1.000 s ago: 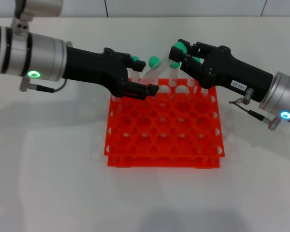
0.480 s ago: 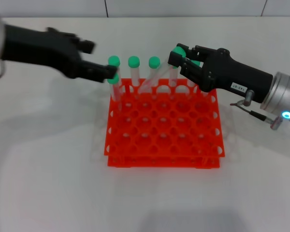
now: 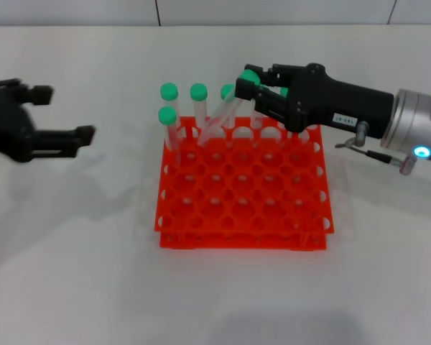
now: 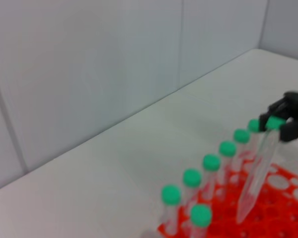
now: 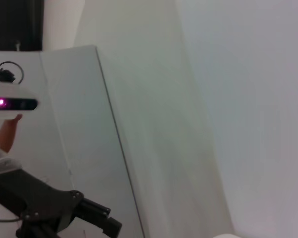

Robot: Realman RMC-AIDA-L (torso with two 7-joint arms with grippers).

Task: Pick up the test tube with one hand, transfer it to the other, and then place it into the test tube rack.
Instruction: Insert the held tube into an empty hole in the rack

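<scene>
With the right gripper (image 3: 253, 85) clamped on the test tube (image 3: 228, 109) just under its green cap, the tube hangs slanted, tip down-left of the fingers over the back rows of the test tube rack (image 3: 243, 188), probably lining up a hole. Capped tubes (image 3: 169, 92) standing in the back row crowd the tip's left. Left gripper (image 3: 65, 115) is well clear, fingers apart, holding nothing.

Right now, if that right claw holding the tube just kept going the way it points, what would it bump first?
Probably the green-capped tubes standing along the far edge of the orange rack. The right gripper points toward them, holding the test tube tilted; depth is uncertain.
</scene>
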